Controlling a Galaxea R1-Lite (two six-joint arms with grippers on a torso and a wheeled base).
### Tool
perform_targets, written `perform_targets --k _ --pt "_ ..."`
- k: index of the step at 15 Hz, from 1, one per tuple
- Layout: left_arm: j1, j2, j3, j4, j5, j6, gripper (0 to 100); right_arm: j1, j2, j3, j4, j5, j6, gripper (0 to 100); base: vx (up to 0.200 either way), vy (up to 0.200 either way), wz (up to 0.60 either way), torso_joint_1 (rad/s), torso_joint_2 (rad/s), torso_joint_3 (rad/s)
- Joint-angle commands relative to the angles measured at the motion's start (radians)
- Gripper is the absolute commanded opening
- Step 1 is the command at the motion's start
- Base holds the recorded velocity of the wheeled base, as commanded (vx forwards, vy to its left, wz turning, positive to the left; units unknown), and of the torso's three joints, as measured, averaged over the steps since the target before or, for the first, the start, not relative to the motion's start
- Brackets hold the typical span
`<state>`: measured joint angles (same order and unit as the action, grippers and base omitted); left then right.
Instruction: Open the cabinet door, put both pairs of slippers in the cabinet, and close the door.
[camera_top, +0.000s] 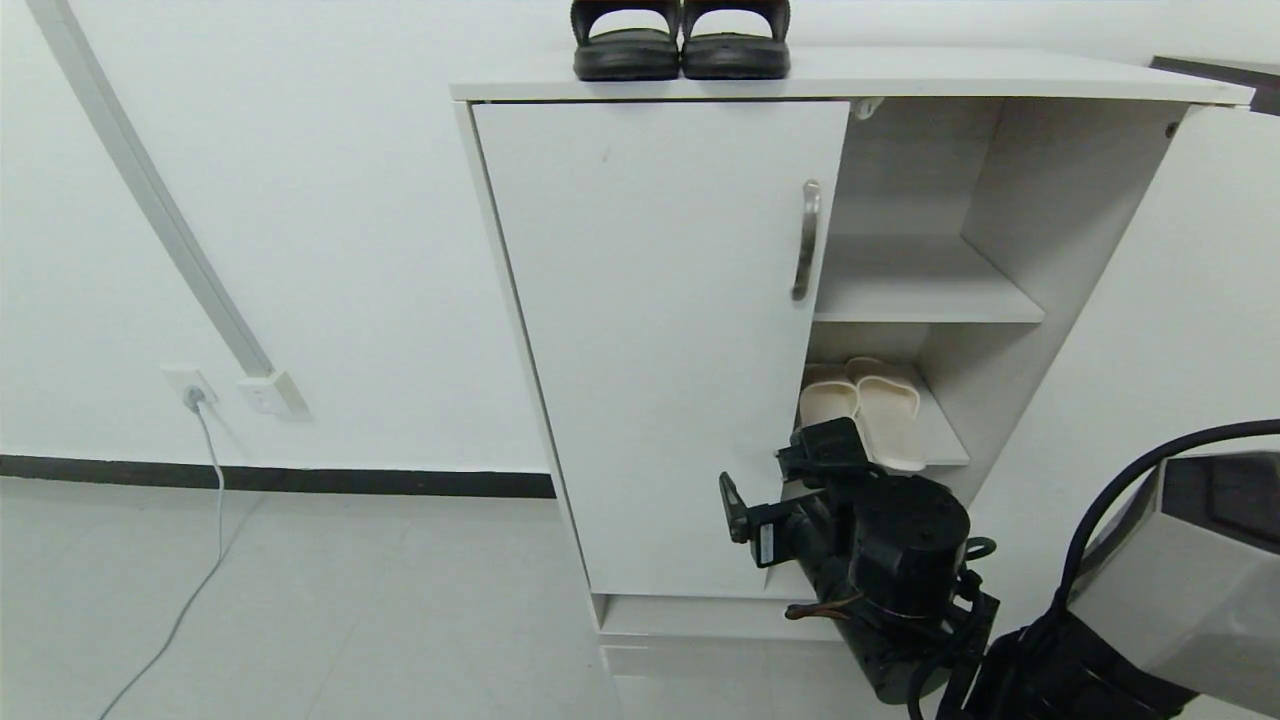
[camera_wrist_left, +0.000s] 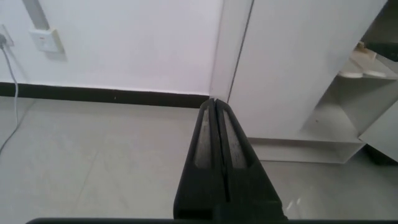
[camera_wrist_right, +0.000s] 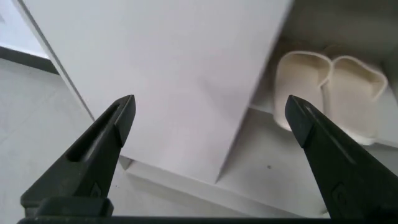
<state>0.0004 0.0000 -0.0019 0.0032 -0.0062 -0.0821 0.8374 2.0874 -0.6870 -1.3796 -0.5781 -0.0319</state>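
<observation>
Right hand (camera_top: 770, 480), fingers spread apart, is hovering before the cabinet (camera_top: 650, 350). Left hand (camera_wrist_left: 214, 104), fingers pressed together, is hanging near the cabinet. Beige slippers (camera_top: 868, 408) are lying on its lower shelf; black slippers (camera_top: 680, 45) are sitting on its top; right door (camera_top: 1180, 330) is standing open.

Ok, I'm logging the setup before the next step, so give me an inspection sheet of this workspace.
Surface: cabinet top, holds the black slippers.
Job's things: beige slippers on the lower shelf inside the cabinet; right door open, left door shut.
Clutter: nothing seen.
Grippers: right gripper before the lower shelf, jaws open; left gripper jaws shut, empty.
Cables: white lead from the wall socket down onto the floor.
Surroundings: white wall, grey trunking, dark skirting.
</observation>
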Motion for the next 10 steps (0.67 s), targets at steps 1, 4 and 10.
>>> perform_targets --k 1,4,10 --pt "0.001 0.000 0.000 0.000 0.000 -0.001 0 0.000 0.005 0.000 -0.001 0.000 0.000 100 0.000 0.000 0.00 0.000 0.00 0.000" --pt "0.001 0.000 -0.001 0.000 0.002 -0.002 0 0.000 0.006 0.001 -0.013 0.000 0.000 100 0.000 0.000 0.00 0.000 0.00 0.000" --pt "0.001 0.000 0.000 0.000 0.002 -0.002 0 -0.014 0.006 0.023 -0.081 0.007 -0.056 100 0.000 0.000 0.00 0.000 0.00 0.000"
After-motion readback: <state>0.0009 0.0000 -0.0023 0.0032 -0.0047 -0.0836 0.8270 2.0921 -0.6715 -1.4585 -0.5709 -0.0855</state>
